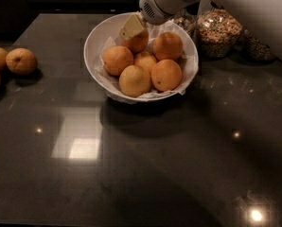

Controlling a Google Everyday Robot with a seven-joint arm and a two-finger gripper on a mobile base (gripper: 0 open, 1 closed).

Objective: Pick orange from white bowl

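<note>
The white bowl (99,34) stands at the back middle of the dark counter, lined with crumpled white paper. Several bright oranges lie in it: one at the front (135,80), one front right (166,74), one left (117,59), one right rear (168,45), one in the middle (145,59). My gripper (132,27) reaches down from the upper right on its white arm. Its pale tip rests on the top of the rear orange (138,42), partly covering it.
Three duller brownish-orange fruits (21,61) lie at the counter's left edge. Glass jars of grains (218,32) stand just right of the bowl, under the arm. The dark glossy counter (141,164) stretches toward the front with light reflections.
</note>
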